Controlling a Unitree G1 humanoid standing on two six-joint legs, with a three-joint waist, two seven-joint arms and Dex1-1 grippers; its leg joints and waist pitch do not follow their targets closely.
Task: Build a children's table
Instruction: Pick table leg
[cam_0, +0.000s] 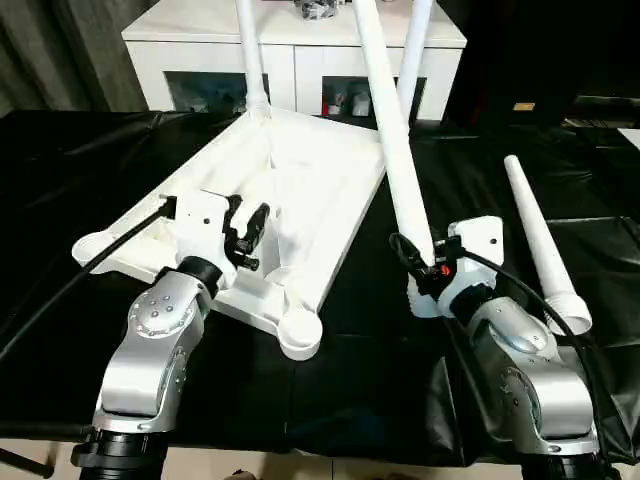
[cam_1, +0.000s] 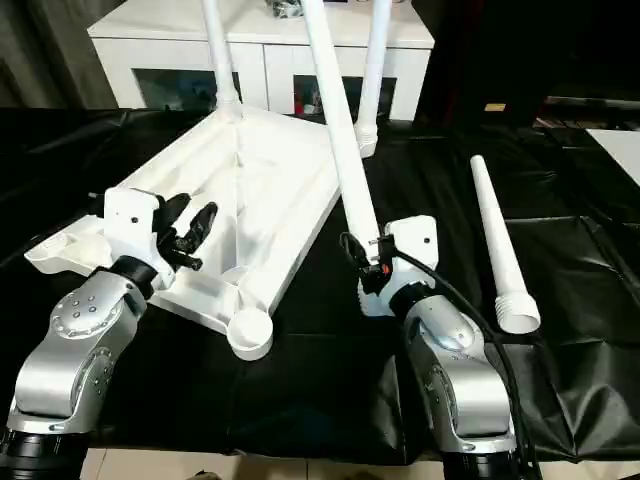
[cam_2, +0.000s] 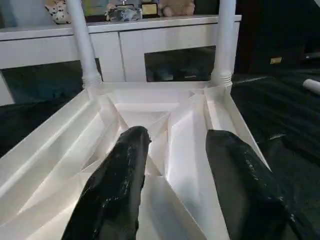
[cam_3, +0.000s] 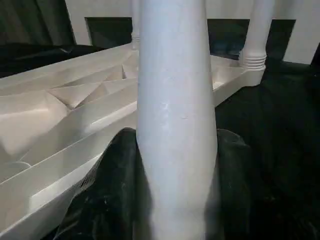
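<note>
Tabletop (cam_0: 300, 190): lay upside down on the black-covered bench (cam_0: 90, 170), ribs up, two legs screwed in at its far corners.
Right pincer (cam_3: 176, 165): gripped a third leg (cam_0: 392, 150) near its thick end — just off the tabletop's near right edge.
Left pincer (cam_2: 175, 185): half open over the ribs, holding nothing.
Fourth leg (cam_0: 542, 250): loose, well right of the tabletop.
Risk: the tilted leg could cross-thread — or slip — if it met a near corner socket (cam_0: 300, 330) off-axis.
</note>
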